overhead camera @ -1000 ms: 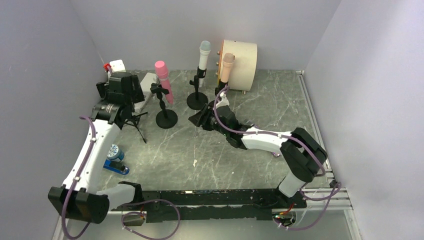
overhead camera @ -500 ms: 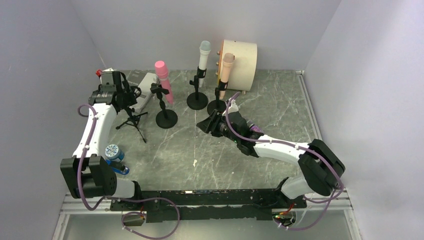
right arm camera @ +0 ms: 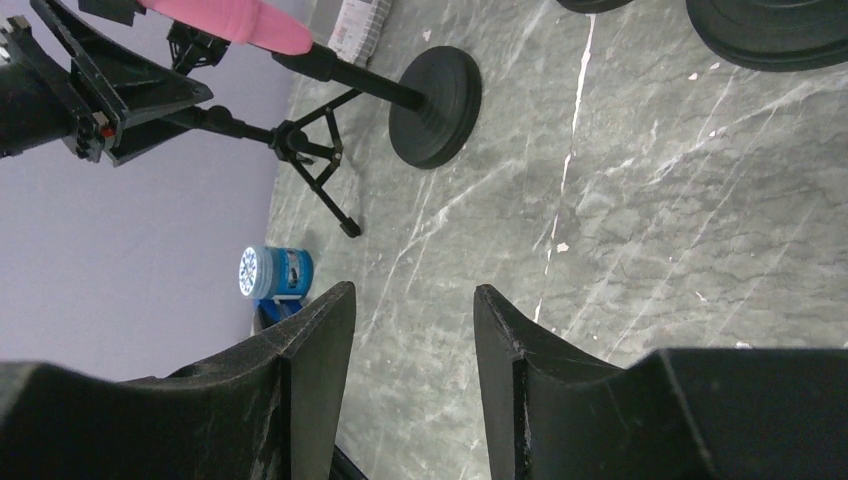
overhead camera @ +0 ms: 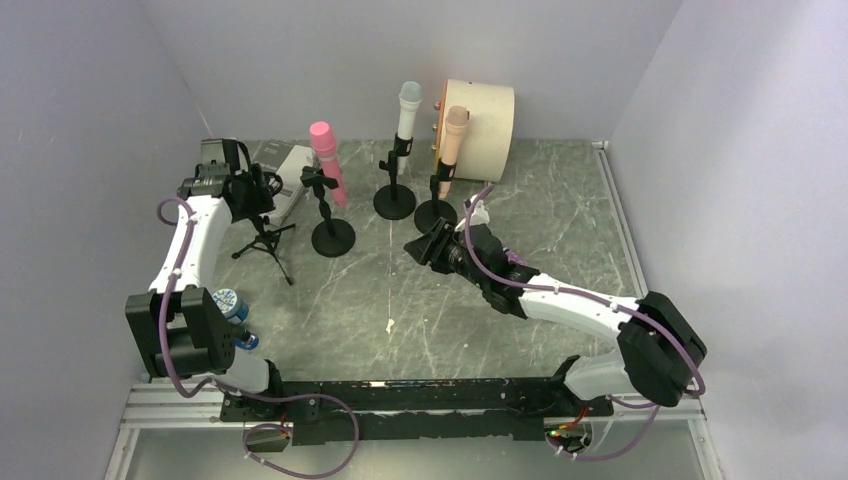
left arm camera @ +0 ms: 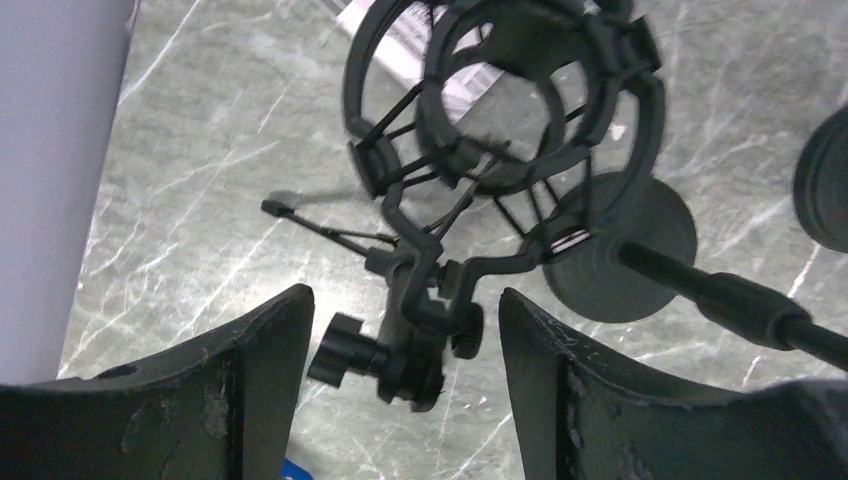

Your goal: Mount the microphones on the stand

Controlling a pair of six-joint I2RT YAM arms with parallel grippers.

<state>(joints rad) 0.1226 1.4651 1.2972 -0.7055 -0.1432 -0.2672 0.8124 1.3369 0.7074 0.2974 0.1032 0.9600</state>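
Pink mic (overhead camera: 327, 160), white mic (overhead camera: 408, 112), peach mic (overhead camera: 453, 135) mounted. Right gripper (overhead camera: 424, 246) backed off, spread, empty. Left gripper (overhead camera: 258, 192), still spread, narrowing around vacant shock-mount tripod (left arm camera: 420, 340).

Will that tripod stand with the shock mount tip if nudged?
Probably tippy: the tripod stand has thin splayed legs under a bulky shock mount. Slim, so likely light; it may slide. The mount's thin cords probably flex.

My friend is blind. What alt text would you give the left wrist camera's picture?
An empty black ring-shaped microphone cradle on a small tripod stand fills the view, seen from above between the open left gripper's two dark fingers. Behind it lie the grey marbled table and the round black base of another stand.
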